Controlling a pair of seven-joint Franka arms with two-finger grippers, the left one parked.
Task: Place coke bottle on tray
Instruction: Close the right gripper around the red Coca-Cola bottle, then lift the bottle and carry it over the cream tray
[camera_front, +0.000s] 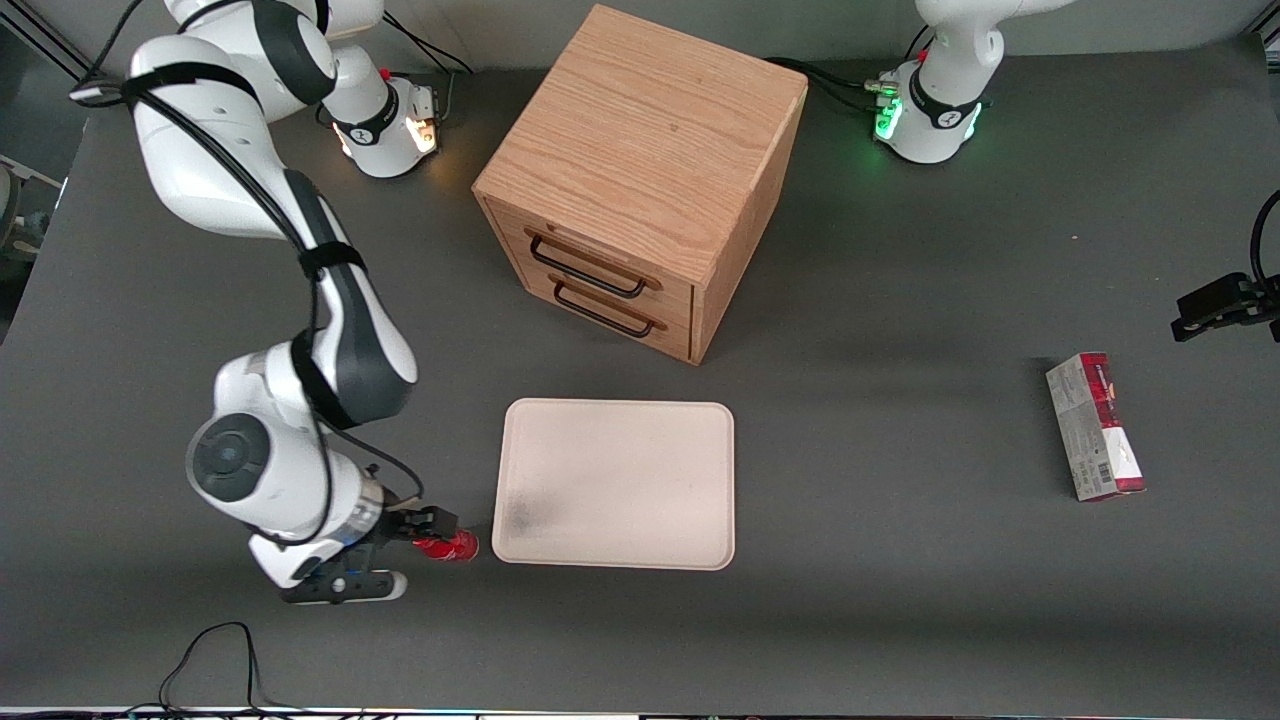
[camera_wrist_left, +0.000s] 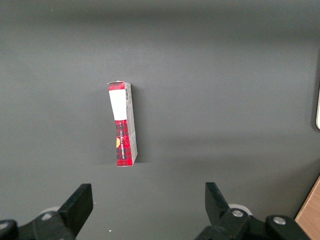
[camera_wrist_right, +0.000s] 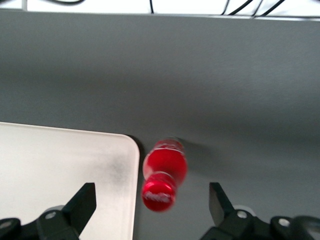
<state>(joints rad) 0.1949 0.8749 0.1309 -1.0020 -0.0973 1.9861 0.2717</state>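
bottle first, since everything hangs on it: the coke bottle (camera_wrist_right: 164, 175) stands on the table (camera_front: 900, 620) just beside the tray's (camera_front: 620, 420) near corner at the working arm's end, close to the rim but apart from it as far as the wrist view shows. the gripper (camera_wrist_right: 152, 207) hovers over that bottle with its fingers (camera_wrist_right: 80, 202) spread wide, one over the tray's edge and one over bare table, the red cap showing between them; nothing is pinched. the step in hand looks like the approach to the grasp, so the task is barely begun. to do it well, the descent probably wants to stay centred on the cap, because the finger nearest the tray has little room between bottle and rim and could land on the rim or nudge the tray. the bottle is small, glossy and rounded, so a grip low on the body, below the cap, should hold surer than a pinch on the neck, and a slow squeeze should keep it from tipping or squirting out. after that only a short lift clear of the low rim and a small shift onto the tray's bare surface seems needed. farther from the bottle, past the tray, stands the wooden drawer cabinet (camera_front: 640, 180), and well off toward the parked arm's end lies a red-and-grey carton (camera_front: 1095, 428); neither should matter.
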